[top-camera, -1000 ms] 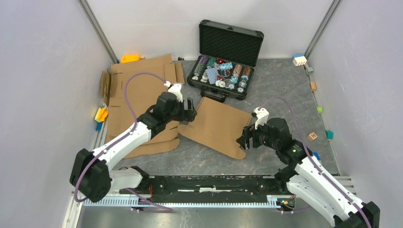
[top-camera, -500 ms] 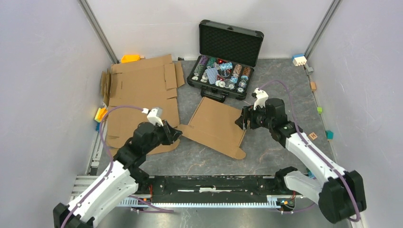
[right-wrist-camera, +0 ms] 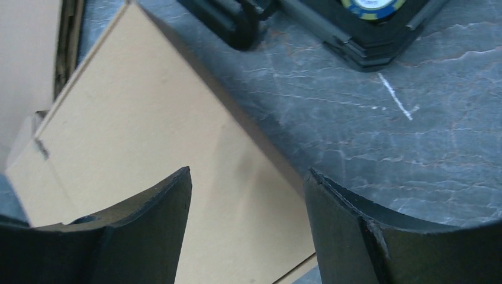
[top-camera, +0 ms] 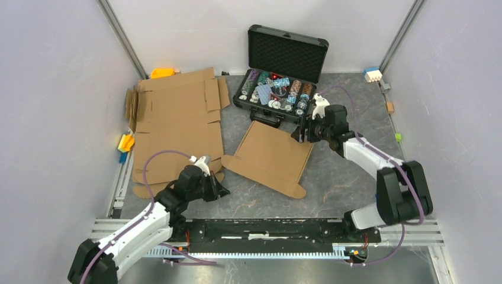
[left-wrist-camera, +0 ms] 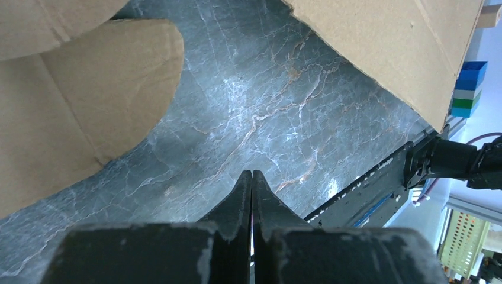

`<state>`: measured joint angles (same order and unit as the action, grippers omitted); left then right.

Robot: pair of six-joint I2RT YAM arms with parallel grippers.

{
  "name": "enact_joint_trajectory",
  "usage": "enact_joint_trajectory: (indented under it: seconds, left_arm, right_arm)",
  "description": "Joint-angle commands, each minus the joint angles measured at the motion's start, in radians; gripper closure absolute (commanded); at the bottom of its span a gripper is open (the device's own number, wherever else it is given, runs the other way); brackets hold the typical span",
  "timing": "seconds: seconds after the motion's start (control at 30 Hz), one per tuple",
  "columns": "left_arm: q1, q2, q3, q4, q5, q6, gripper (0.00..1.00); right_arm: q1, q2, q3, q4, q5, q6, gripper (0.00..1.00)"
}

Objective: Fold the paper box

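The paper box [top-camera: 269, 158] lies flat just in front of the black case [top-camera: 283, 65], probably light and stiff, best pinched at its case-side edge, where the right gripper [top-camera: 299, 135] gapes; the left gripper [top-camera: 224, 191] is clenched empty.

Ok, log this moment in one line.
box: flat, ungripped | left end effector: shut, empty, over table | right end effector: open, over box corner

— What's my right gripper [right-wrist-camera: 248, 176] showing?
— Jaws spread wide, nothing between them. I'm over the paper box [right-wrist-camera: 136, 136] edge; black case [right-wrist-camera: 355, 42] corner up top, grey table [right-wrist-camera: 438, 136] alongside.
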<state>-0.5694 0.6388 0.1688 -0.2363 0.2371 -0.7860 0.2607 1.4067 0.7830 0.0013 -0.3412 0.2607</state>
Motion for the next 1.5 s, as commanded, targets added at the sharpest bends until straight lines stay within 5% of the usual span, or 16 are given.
enact_joint_trajectory:
  seconds: [0.0, 0.23, 0.6, 0.73, 0.87, 1.07, 1.33, 1.47]
  left_arm:
    - [-0.004, 0.064, -0.005, 0.162, 0.090, -0.040, 0.98]
    - [-0.006, 0.146, -0.061, 0.355, 0.104, -0.072, 0.93]
    - [-0.006, 0.333, -0.036, 0.487, 0.146, -0.031, 0.92]
    - [-0.006, 0.415, -0.021, 0.536, 0.171, -0.018, 0.92]
    - [-0.006, 0.441, -0.007, 0.569, 0.183, -0.016, 0.92]
    - [-0.004, 0.441, 0.038, 0.517, 0.177, -0.002, 0.91]
    - [-0.005, 0.402, 0.026, 0.480, 0.156, -0.012, 0.93]
    - [-0.005, 0.393, 0.028, 0.465, 0.149, -0.004, 0.94]
  right_arm:
    - [-0.035, 0.097, 0.059, 0.052, -0.047, -0.047, 0.27]
    - [-0.048, 0.115, -0.025, 0.093, -0.201, -0.015, 0.53]
    - [-0.048, -0.286, -0.369, 0.050, -0.219, 0.021, 0.65]
    - [-0.048, -0.382, -0.419, -0.034, -0.237, -0.007, 0.65]
    - [-0.049, -0.418, -0.344, -0.135, -0.143, -0.067, 0.54]
    - [-0.049, -0.316, -0.191, -0.140, -0.142, -0.085, 0.43]
    - [-0.048, -0.164, -0.218, 0.034, -0.297, -0.010, 0.49]
    - [-0.056, -0.147, -0.260, 0.051, -0.230, -0.004, 0.56]
